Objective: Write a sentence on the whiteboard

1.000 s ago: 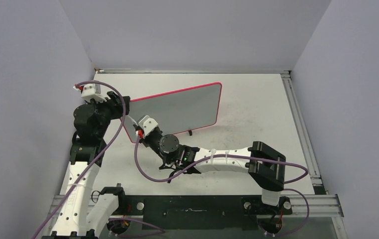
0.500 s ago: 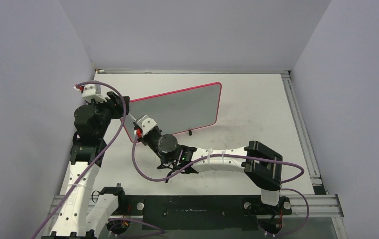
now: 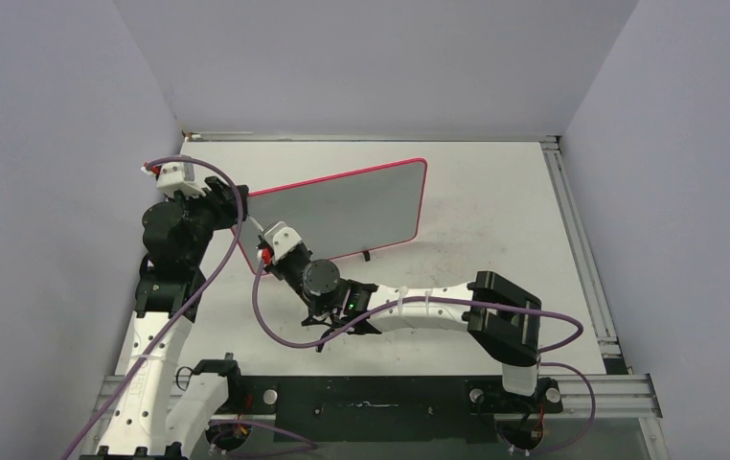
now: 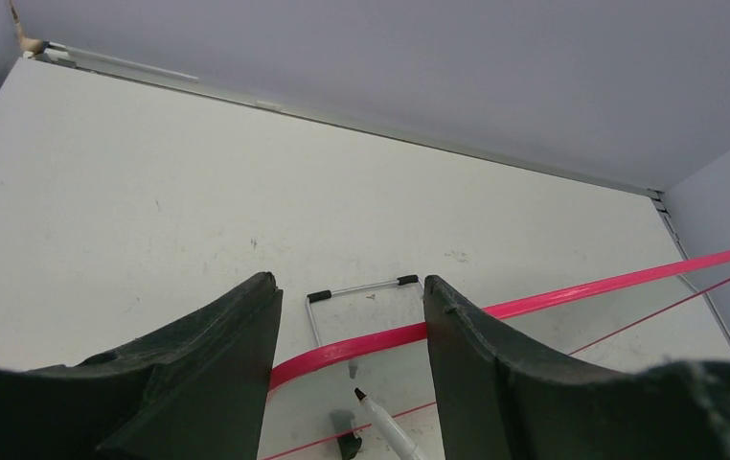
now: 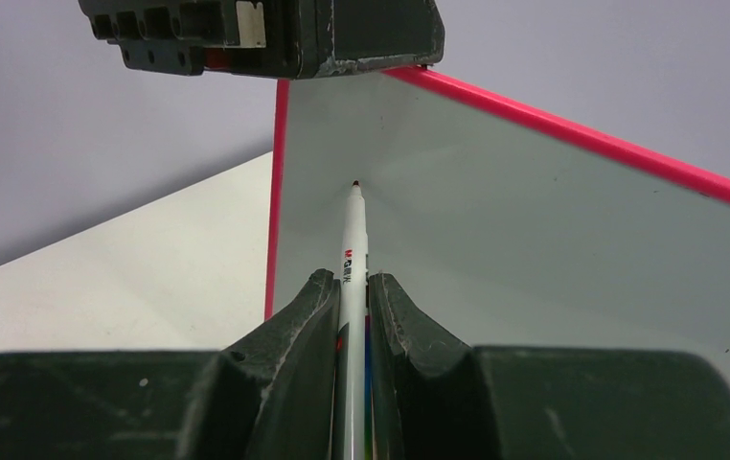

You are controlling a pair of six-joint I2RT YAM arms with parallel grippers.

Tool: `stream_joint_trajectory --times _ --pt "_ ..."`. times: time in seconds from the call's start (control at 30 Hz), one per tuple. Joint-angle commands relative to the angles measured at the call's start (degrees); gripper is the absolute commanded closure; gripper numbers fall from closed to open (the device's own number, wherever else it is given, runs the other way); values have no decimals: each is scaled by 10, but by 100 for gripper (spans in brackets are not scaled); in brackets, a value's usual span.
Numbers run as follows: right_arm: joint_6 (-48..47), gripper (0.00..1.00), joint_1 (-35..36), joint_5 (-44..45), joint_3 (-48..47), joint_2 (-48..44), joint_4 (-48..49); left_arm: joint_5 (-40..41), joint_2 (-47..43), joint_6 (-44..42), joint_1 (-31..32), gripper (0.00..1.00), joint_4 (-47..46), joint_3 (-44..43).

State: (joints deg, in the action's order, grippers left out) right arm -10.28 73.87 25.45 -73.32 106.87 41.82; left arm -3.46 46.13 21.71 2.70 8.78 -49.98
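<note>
The whiteboard [image 3: 361, 206] stands propped on edge, left of the table's [image 3: 495, 192] middle, its face bare: no sentence shows yet. The marker [image 5: 353, 240] aims at the board's 11 o'clock corner, tip at or just off the surface, pinched tight in the right gripper [image 5: 352, 280]. In the last second that arm slid slightly toward 9 o'clock while the board stayed put, so writing looks about to begin. The left gripper [image 4: 347, 280] is half open around the 9 o'clock rim.
</note>
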Motion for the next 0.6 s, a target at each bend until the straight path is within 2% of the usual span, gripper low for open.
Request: stream_joint_trajectory --times 0.0,0.57 --pt "8 95 -3 10 -7 14 6 5 -4 -14 2 47 1 4" --pt "32 95 -2 7 17 20 -16 8 -8 -17 2 47 2 4"
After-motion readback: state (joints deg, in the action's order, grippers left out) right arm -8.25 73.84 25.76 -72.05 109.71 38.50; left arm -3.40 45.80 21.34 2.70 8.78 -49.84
